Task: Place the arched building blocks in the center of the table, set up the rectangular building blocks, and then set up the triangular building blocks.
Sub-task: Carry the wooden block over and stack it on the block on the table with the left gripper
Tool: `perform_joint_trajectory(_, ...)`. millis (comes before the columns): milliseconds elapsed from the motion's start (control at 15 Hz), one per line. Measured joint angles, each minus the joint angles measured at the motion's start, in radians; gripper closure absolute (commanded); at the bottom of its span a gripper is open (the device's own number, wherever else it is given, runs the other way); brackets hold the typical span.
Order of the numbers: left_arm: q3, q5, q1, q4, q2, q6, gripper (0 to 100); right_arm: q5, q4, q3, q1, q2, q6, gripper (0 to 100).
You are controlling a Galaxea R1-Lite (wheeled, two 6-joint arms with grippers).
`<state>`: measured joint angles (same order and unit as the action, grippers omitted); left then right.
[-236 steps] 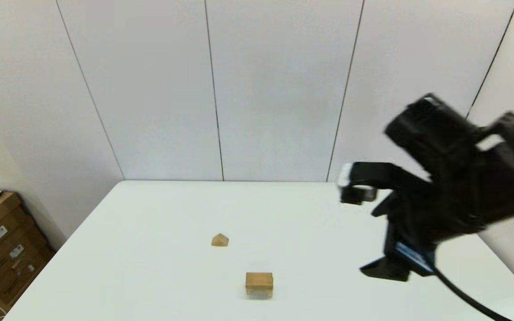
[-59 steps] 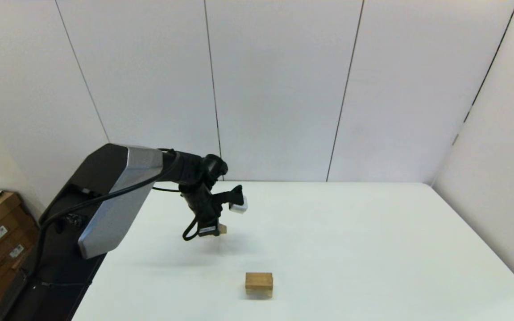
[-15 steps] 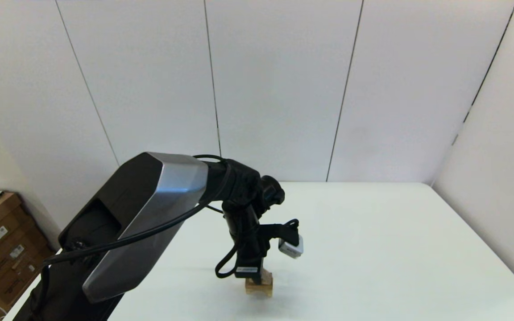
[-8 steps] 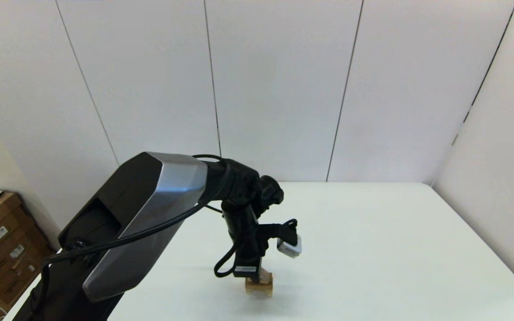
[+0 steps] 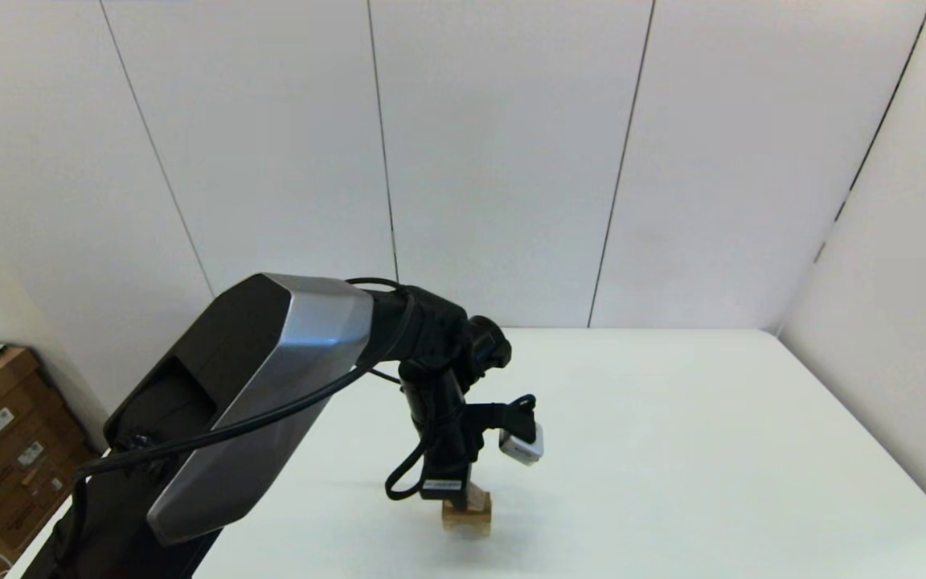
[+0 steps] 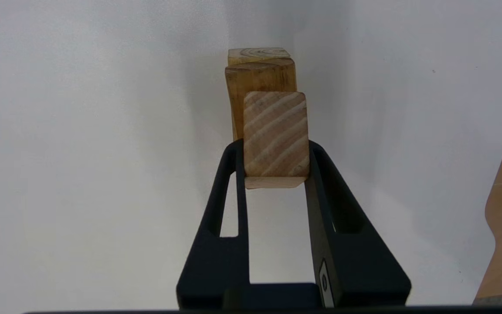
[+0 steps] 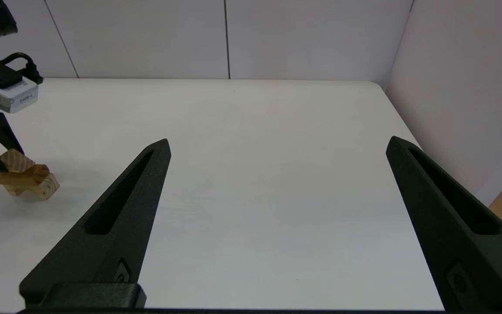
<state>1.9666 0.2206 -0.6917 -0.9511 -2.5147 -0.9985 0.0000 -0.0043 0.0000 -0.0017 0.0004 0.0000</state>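
Clamping triangular block (image 6: 276, 136), left gripper (image 6: 276, 150) hung directly over rectangular slab (image 6: 259, 89) atop arched block (image 6: 256, 54); right gripper (image 7: 277, 150) parked open, well apart.

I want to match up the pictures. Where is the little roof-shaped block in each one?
Head view: the little roof-shaped block peeks out low in the middle, under the left hand, on the block stack.
Left wrist view: it fills the middle, squeezed between the two black fingers.
Right wrist view: far off at the left edge, on the stack.
Shared landmark: the white table.
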Motion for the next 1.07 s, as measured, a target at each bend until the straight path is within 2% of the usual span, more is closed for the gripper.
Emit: perform_joint_trajectory(1067, 0.0, -0.001, -0.005, -0.004, -0.003, 0.01, 100, 0.0, 0.0, 0.0, 0.0, 0.0, 0.0, 0)
